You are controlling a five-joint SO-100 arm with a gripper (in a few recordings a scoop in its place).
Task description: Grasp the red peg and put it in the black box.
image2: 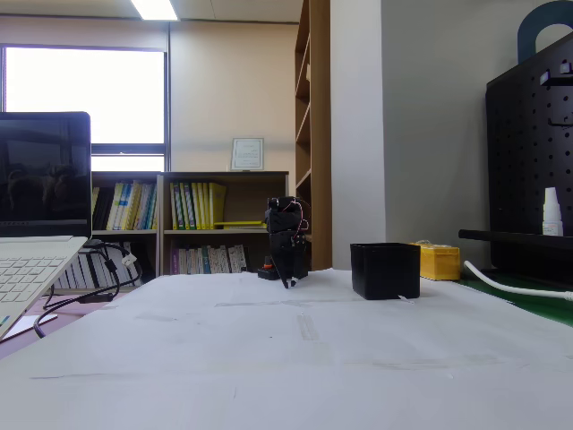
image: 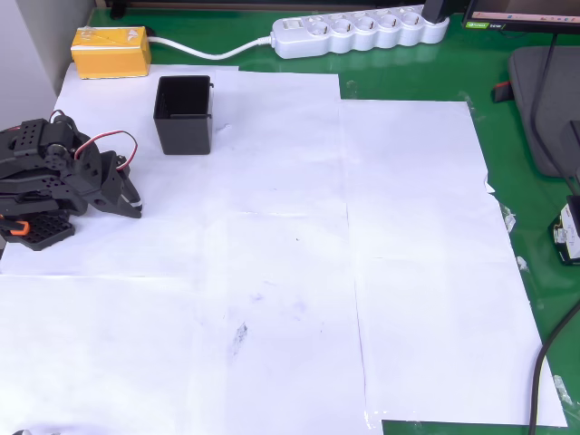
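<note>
Surface: green worktop (image: 408,82) was overlaid with white paper sheets (image: 272,272) taped edge to edge; bookshelves and a bright window stood behind it in the fixed view.
Black box: the black box (image: 184,115) stood upright on the paper near the upper left of the overhead view, open mouth up, walls straight; in the fixed view it sat right of the arm (image2: 385,270).
Red peg: I could not make it out on the paper in either view, so its place and long axis could not be told; possibly it lay inside the box, whose interior was too dark to read.
Arm: the black arm (image: 63,168) was folded low at the left edge, well apart from the box.
Fingers: the gripper (image: 134,207) pointed right and slightly down in the overhead view; its fingers appeared pressed together, nothing between them.
Other: a yellow block (image: 111,51) lay beyond the box, beside a white power strip (image: 358,32).
</note>
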